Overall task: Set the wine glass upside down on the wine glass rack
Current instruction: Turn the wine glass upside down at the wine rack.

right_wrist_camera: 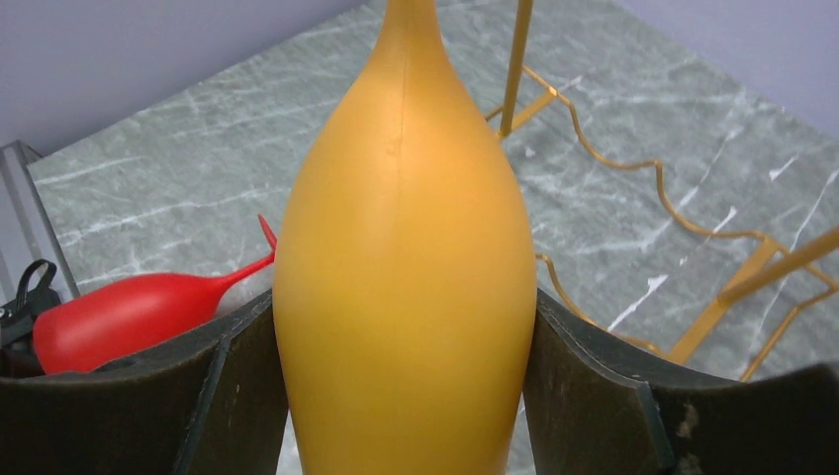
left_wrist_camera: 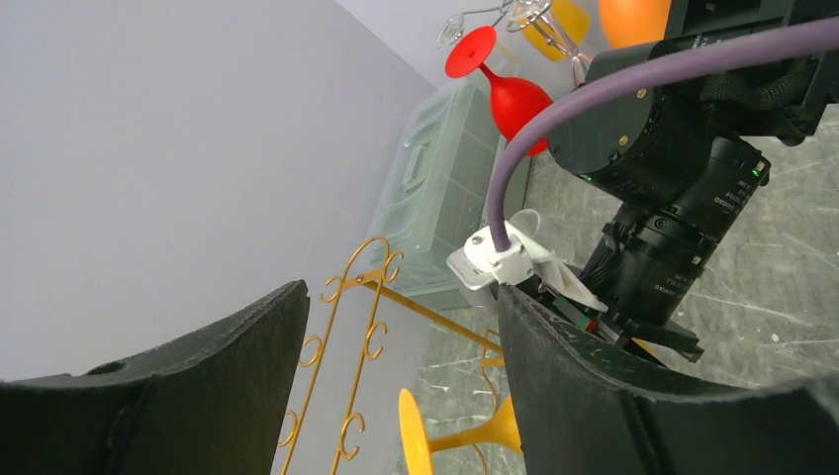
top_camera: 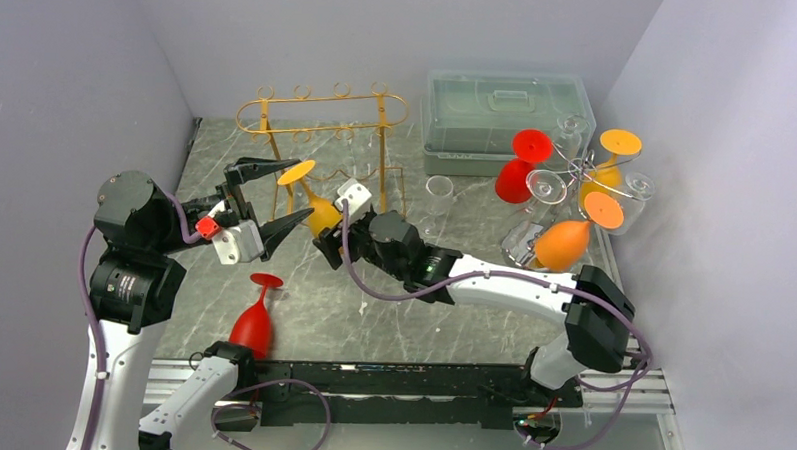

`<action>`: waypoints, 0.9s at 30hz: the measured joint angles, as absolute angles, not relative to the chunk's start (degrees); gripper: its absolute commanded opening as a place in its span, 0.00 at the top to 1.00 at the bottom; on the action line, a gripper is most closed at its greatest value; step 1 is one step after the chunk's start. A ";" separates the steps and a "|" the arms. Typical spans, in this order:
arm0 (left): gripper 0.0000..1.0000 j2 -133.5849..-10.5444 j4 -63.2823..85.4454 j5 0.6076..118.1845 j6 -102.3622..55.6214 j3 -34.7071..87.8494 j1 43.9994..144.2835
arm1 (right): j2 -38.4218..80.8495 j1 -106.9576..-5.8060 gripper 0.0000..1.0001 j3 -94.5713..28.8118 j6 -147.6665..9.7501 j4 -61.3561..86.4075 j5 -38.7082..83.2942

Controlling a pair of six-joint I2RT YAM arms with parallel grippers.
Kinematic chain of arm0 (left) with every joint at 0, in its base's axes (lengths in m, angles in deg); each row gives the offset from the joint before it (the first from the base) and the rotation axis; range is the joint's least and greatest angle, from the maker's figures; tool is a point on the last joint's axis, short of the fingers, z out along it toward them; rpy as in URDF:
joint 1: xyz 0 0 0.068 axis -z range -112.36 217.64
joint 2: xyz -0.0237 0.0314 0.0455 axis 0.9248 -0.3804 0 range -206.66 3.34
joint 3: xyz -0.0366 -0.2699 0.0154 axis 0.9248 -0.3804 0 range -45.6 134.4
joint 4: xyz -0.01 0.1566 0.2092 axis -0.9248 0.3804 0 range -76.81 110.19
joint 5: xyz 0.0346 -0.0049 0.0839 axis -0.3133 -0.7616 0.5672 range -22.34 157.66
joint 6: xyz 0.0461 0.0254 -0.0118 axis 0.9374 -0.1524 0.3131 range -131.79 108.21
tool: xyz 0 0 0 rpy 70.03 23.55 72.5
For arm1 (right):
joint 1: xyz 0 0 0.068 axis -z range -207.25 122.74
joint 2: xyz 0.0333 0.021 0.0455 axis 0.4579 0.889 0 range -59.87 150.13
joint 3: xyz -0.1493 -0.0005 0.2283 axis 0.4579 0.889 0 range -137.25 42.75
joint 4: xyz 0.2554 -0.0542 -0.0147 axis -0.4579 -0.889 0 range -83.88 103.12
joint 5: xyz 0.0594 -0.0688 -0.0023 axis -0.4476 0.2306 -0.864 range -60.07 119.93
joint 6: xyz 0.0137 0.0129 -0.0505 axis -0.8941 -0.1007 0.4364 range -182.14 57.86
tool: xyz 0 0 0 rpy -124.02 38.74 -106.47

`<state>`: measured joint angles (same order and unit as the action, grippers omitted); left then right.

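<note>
A yellow-orange wine glass (top_camera: 320,215) is held tilted above the table, its round foot (top_camera: 296,171) pointing up toward the rack. My right gripper (top_camera: 329,238) is shut on its bowl (right_wrist_camera: 406,198), one finger on each side. My left gripper (top_camera: 291,194) is open, and its jaws stand on either side of the glass's foot and stem (left_wrist_camera: 475,435) without touching them. The gold wire wine glass rack (top_camera: 323,117) stands at the back, just behind the glass. It also shows in the left wrist view (left_wrist_camera: 341,327) and the right wrist view (right_wrist_camera: 693,247).
A red wine glass (top_camera: 254,320) lies on the marble table near the left arm's base. A clear lidded box (top_camera: 503,119) stands at the back right. A clear cup (top_camera: 438,196) stands before it. Several red, orange and clear glasses (top_camera: 576,181) cluster at the right.
</note>
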<state>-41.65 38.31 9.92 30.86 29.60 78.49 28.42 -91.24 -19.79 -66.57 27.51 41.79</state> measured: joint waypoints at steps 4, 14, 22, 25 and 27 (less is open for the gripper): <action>0.25 -41.65 38.31 9.92 30.86 29.60 78.49 | 29.19 -90.96 0.65 -20.49 -64.65 30.95 40.20; 0.25 -41.65 38.31 9.92 30.86 29.60 78.49 | 38.48 -87.07 0.65 -27.85 -63.86 38.42 37.33; 0.25 -41.65 38.31 9.92 30.86 29.60 78.49 | 42.96 -84.05 0.65 -29.60 -64.91 43.40 36.24; 0.25 -41.65 38.31 9.92 30.86 29.60 78.49 | 44.03 -83.48 0.64 -30.39 -65.74 45.04 35.43; 0.25 -41.65 38.31 9.92 30.86 29.60 78.49 | 44.60 -83.29 0.64 -30.70 -66.37 46.11 35.08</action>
<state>-41.65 38.31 9.92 30.86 29.60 78.49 44.60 -83.29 -30.70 -66.37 46.11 35.08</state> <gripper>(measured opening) 0.755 0.718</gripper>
